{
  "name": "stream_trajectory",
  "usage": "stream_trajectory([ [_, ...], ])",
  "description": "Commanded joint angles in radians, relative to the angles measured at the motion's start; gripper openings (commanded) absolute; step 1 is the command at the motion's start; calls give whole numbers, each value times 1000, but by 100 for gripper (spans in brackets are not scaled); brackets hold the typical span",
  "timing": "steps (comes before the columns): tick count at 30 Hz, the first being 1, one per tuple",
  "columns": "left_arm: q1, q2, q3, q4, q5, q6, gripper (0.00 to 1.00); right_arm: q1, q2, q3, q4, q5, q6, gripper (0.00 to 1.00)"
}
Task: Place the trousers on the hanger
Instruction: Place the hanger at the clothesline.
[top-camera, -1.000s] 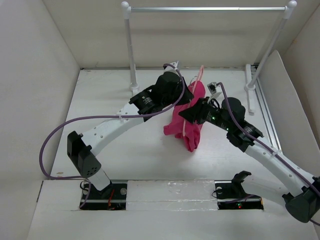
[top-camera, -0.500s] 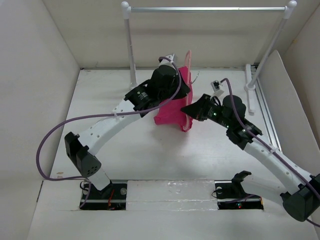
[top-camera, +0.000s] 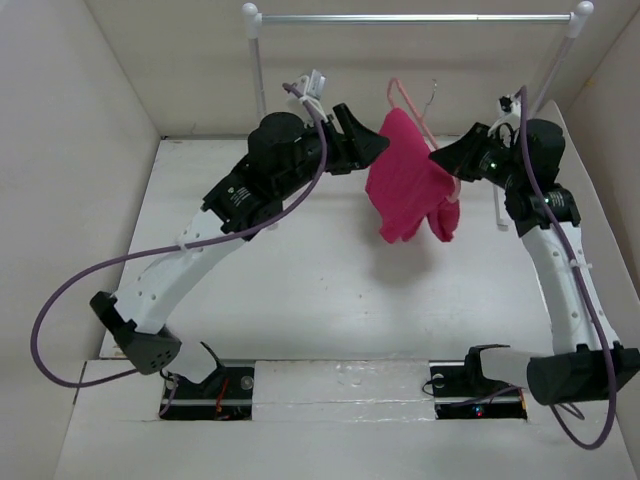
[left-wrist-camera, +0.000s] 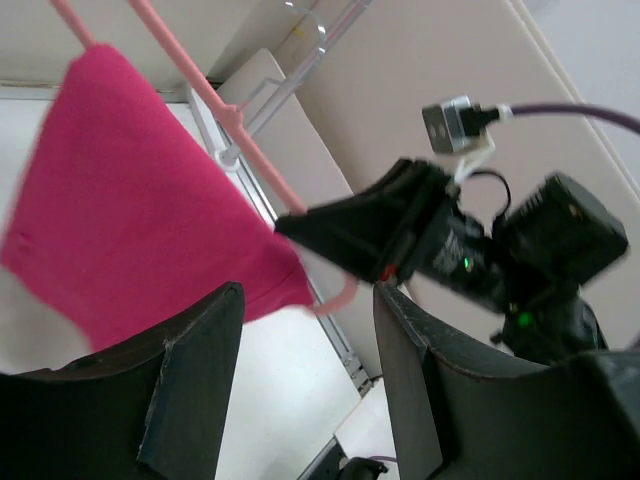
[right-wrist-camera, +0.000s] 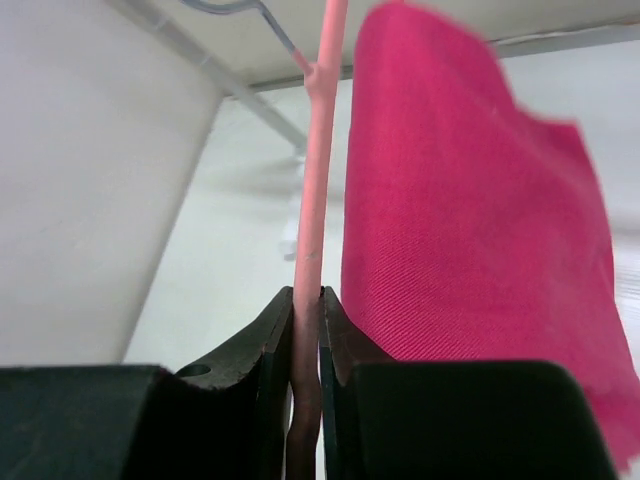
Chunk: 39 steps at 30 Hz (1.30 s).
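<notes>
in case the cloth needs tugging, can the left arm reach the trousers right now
Probably yes: the left arm holds its jaws open just beside the trousers, nothing between them. The right arm only pinches the hanger on the far side.

**Hidden and cropped regions**

Right wrist view: the right gripper (right-wrist-camera: 306, 297) closes over the hanger (right-wrist-camera: 319, 150), hiding its lower end and the trousers (right-wrist-camera: 450, 200) hem. Left wrist view: the hanger rods run off the upper edge. Top view: the trousers cover the hanger's lower bar.

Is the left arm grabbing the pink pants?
No, the left end effector is open and empty; the trousers hang on the hanger.
</notes>
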<state>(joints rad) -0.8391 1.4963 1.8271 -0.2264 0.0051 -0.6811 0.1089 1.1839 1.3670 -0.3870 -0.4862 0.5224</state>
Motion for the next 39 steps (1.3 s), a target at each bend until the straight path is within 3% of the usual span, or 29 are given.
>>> stream_trajectory([
  [1, 44, -106, -119, 76, 44, -1, 50, -84, 40, 139, 45, -90, -116, 0],
  [7, 78, -260, -410, 122, 73, -37, 48, -205, 198, 326, 16, -94, -183, 0],
  [13, 78, -330, -541, 115, 65, -52, 46, -227, 171, 351, 49, -57, -190, 0],
  [24, 87, -375, -618, 67, 67, 17, 54, -406, 272, 607, 20, -114, -190, 0],
  [39, 87, -400, -660, 47, 55, 20, 54, -454, 712, 1115, -30, -161, -131, 0],
])
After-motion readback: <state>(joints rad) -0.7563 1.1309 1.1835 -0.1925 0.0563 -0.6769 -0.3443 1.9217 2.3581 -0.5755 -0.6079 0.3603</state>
